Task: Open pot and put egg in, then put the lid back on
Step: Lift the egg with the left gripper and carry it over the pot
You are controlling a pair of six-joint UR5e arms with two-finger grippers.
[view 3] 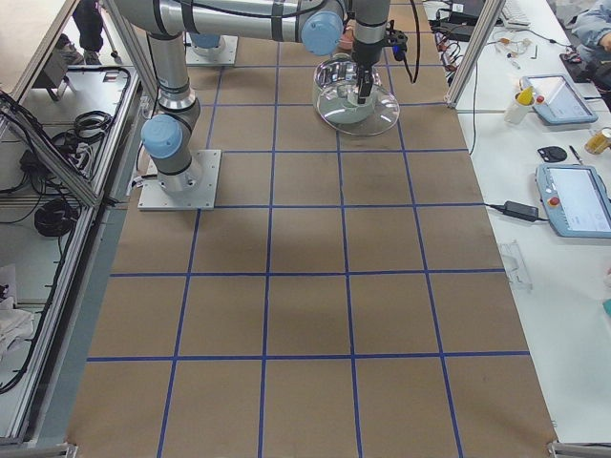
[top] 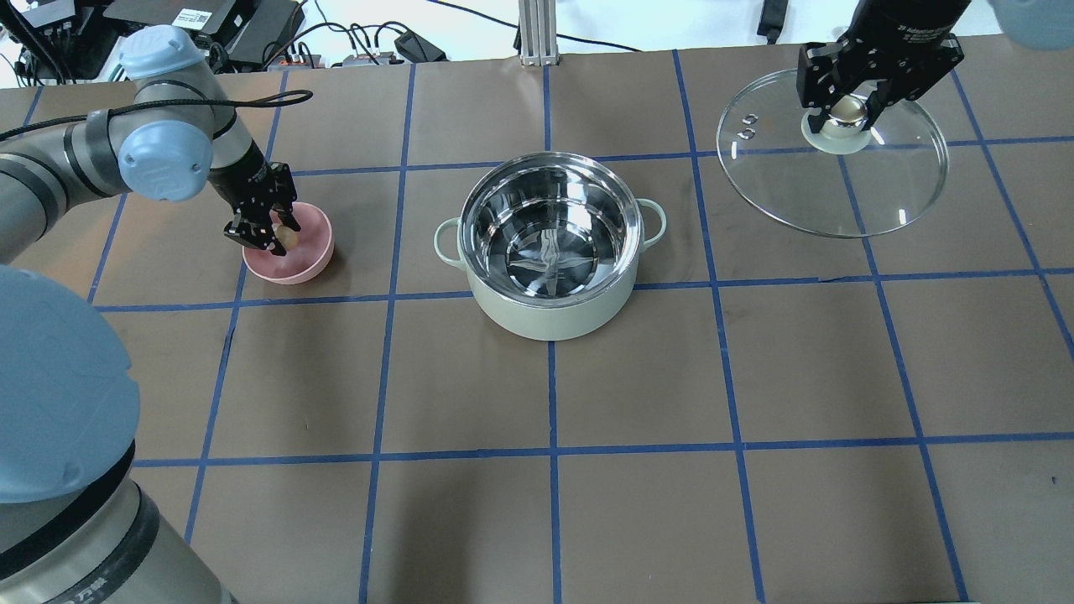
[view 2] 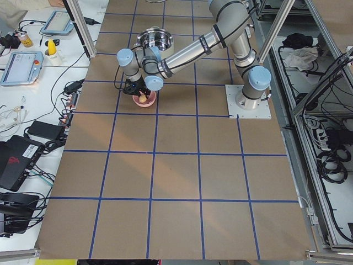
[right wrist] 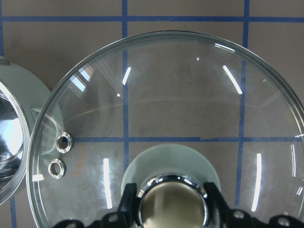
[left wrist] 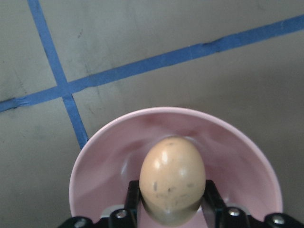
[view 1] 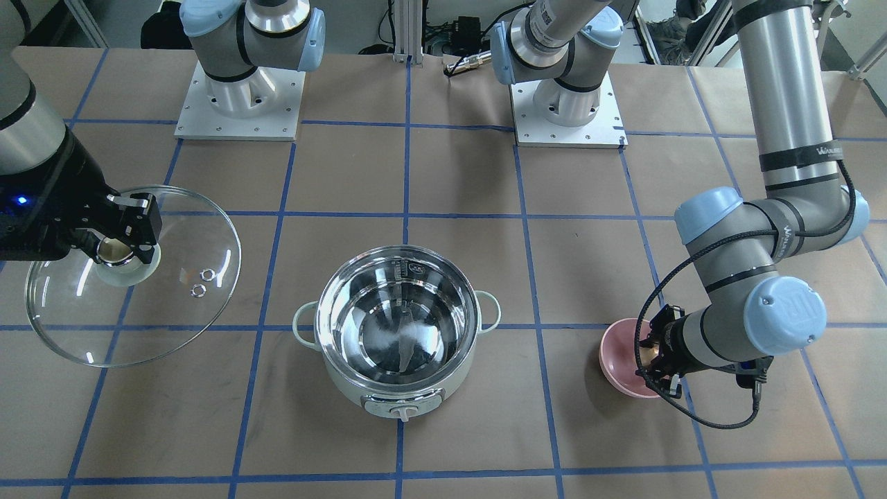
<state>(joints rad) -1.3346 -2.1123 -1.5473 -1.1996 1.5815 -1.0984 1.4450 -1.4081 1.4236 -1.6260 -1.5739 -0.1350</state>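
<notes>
The lid (top: 831,184), widest thing here, is off the pot (top: 545,315) and well out to the pot's side, on the robot's right. The right gripper (top: 843,113) is clamped on its knob (right wrist: 172,199). The pot stands open, its steel inside shining, with the control dial (view 1: 405,412) turned away from the robot. Well apart on the pot's other side sits a pink bowl (top: 298,270). Over it, the left gripper (top: 279,235) pinches the egg (left wrist: 172,178) between both fingers. Whether the egg touches the bowl I cannot tell.
</notes>
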